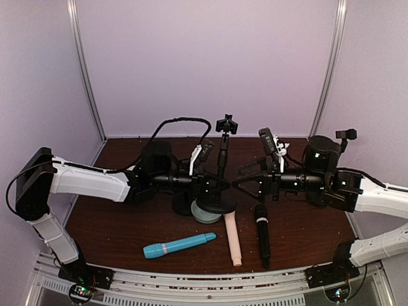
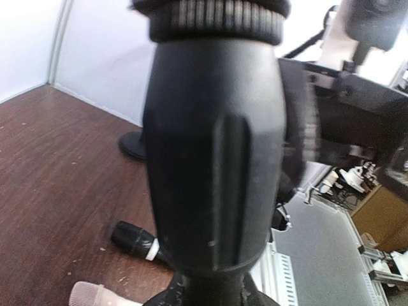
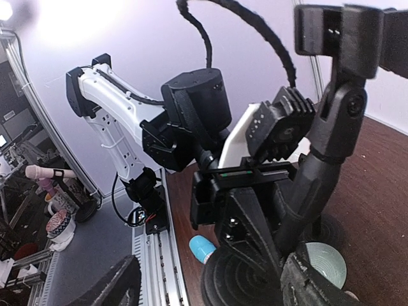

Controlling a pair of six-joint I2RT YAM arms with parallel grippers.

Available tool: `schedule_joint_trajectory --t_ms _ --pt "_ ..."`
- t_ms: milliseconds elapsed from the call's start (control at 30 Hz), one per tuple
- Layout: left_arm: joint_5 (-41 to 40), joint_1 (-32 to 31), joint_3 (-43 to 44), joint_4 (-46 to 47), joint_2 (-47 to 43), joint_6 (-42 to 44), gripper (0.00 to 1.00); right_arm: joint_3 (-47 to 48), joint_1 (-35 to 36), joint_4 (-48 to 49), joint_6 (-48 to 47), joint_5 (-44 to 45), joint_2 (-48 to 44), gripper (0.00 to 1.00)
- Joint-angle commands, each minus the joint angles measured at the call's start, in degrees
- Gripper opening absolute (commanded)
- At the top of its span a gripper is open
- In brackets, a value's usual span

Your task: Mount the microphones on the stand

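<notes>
The black stand (image 1: 222, 156) rises from a round base held over the table's middle, with an empty clip on top. My left gripper (image 1: 215, 185) is shut on the stand's lower pole; the stand (image 2: 217, 159) fills the left wrist view. My right gripper (image 1: 238, 181) is open and empty just right of the pole, its jaws wide apart. The light blue microphone (image 1: 180, 245), pink-beige microphone (image 1: 233, 238) and black microphone (image 1: 262, 242) lie flat near the front edge. The blue tip (image 3: 203, 248) shows in the right wrist view.
A pale green bowl (image 1: 205, 212) sits below the stand's lifted base on its front left. A dark round object (image 1: 183, 204) stands behind the left gripper. The table's front rail (image 1: 204, 280) runs just below the microphones.
</notes>
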Motion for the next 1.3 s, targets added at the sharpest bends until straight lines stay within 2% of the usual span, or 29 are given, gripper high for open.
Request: schedule_joint_trajectory --t_ms 0,300,567,733,900,1067,1267 --pt "7.72 -0.47 0.31 9.61 -1.56 -1.05 0.00 0.27 -0.89 1.00 -3.12 1.28 1.74 0.81" --pt "8.75 -0.99 0.92 9.08 -0.77 -1.64 0.00 3.59 -0.95 7.32 -3.93 0.21 8.52 0.91" --pt "7.43 -1.44 1.49 7.66 0.54 -3.11 0.00 2.90 -0.76 13.18 -2.71 -1.93 9.22 0.92" --pt "3.37 -1.44 3.46 1.18 1.62 -2.41 0.00 0.72 -0.27 12.96 -2.96 -2.27 7.10 0.90" --pt "-0.24 -1.06 3.53 -0.06 1.44 -3.01 0.00 -1.72 0.36 10.47 -2.36 -1.69 4.32 0.86" --pt "-5.50 -0.49 3.96 -3.44 1.07 -3.56 0.00 -5.79 0.79 8.90 1.06 -0.09 -1.61 0.85" --pt "-6.51 -0.47 4.64 -4.99 1.29 -1.77 0.00 -9.99 0.79 6.50 1.78 3.25 -9.23 0.84"
